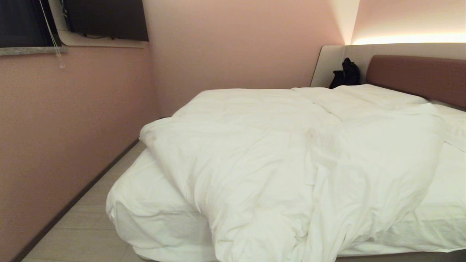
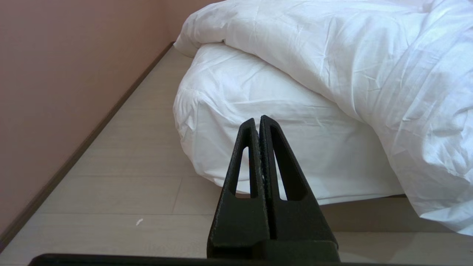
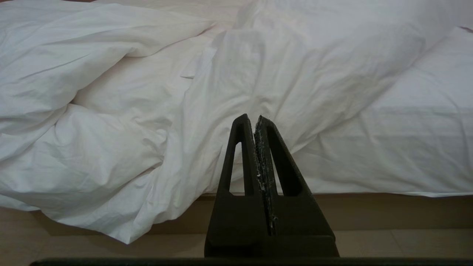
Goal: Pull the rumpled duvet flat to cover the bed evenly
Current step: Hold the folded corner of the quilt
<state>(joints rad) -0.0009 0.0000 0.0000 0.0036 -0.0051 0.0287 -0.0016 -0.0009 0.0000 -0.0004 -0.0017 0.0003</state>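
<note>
The white puffy duvet [image 1: 291, 153] lies rumpled and skewed across the bed [image 1: 153, 214], bunched toward the middle and hanging over the near foot edge. The sheeted mattress shows bare at the near left corner [image 2: 258, 122] and on the right side [image 3: 417, 147]. In the left wrist view my left gripper [image 2: 258, 119] is shut and empty, held short of that mattress corner, with the duvet [image 2: 351, 55] draped beside it. My right gripper [image 3: 251, 117] is shut and empty too, facing the hanging duvet [image 3: 111, 147] at the foot. Neither arm shows in the head view.
A pink wall [image 1: 65, 127] runs close along the bed's left side, leaving a narrow strip of pale floor [image 1: 91, 225]. The brown headboard [image 1: 418, 76] stands at the far right, with a black bag [image 1: 346, 74] beside it. A dark screen [image 1: 105, 18] hangs on the wall.
</note>
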